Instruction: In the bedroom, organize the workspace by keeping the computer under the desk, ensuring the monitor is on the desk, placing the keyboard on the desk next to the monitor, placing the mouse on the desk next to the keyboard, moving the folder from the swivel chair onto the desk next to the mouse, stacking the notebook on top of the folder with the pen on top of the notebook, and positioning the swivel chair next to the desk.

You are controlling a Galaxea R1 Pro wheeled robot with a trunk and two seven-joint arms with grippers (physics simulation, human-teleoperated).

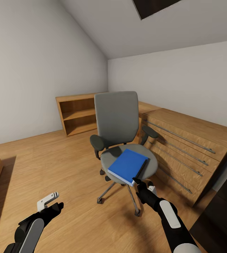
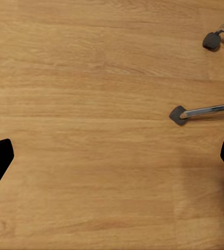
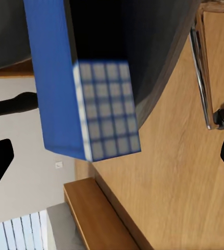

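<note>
Light wood planks run across the bedroom floor [image 1: 67, 165] to plain grey walls under a sloped ceiling with a dark skylight [image 1: 155, 7]. An open wooden shelf unit [image 1: 77, 114] stands against the far wall, and a wooden drawer chest [image 1: 189, 147] runs along the right. The swivel chair [image 1: 117, 119] stands between them, the blue folder [image 1: 128, 166] lying on its seat. The right gripper [image 1: 141, 185], jaws spread, hovers at the folder's near corner. The left gripper [image 1: 50, 203] hangs over bare floor, jaws released.
</note>
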